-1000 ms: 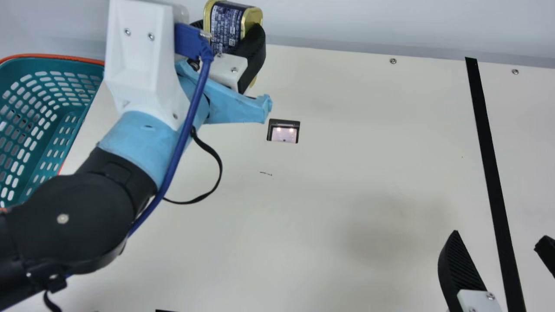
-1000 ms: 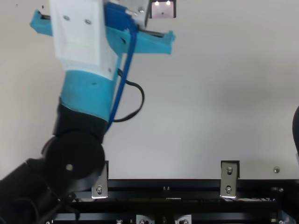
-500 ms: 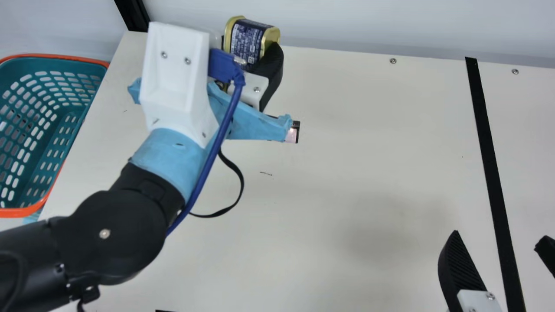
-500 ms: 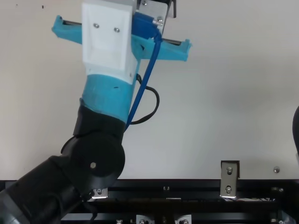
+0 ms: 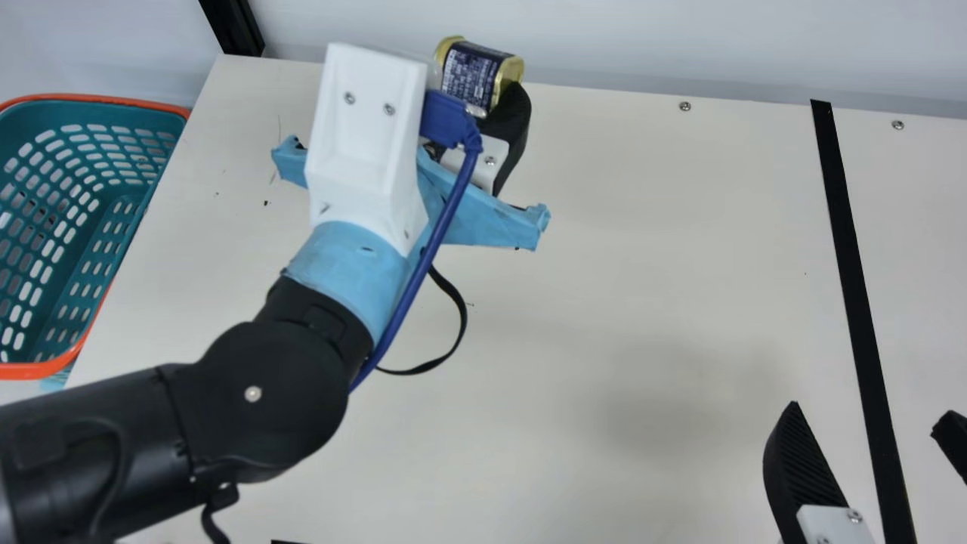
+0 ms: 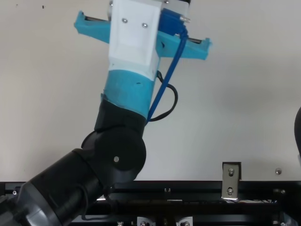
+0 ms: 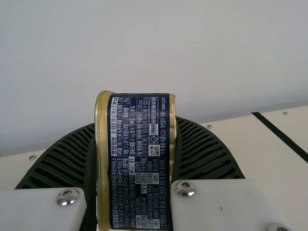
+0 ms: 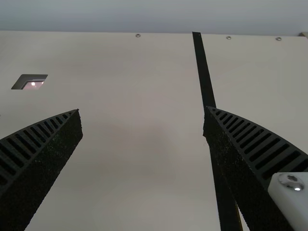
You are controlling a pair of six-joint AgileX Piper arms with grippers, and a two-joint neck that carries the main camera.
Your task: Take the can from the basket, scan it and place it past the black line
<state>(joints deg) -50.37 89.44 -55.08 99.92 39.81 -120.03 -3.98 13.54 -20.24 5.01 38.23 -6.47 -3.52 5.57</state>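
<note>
In the main view the left gripper (image 5: 481, 85) is closed around the can (image 5: 474, 74); the teal basket (image 5: 30, 370) sits well to its left. The right gripper (image 5: 865, 415) is wide open, gripping nothing. From the top view, the left arm (image 6: 127, 92) slants over the table (image 6: 244, 122). In the left wrist view both fingers press the can's sides. In the right wrist view the scanner (image 8: 32, 85) lies beyond the spread fingers.

Can (image 5: 474, 75) – metal (v. shiny); basket (image 5: 30, 371) – smooth plastic; tbl (image 5: 642, 302) matt.

Main view: L pincer (image 5: 480, 94) w/ can (image 5: 467, 73) shifts R vs 1 s ago, farther fr. basket (image 5: 26, 371), nearer black line (image 5: 850, 264); basket's near R corner now uncovered. Top view: L arm (image 6: 120, 150) also R.
</note>
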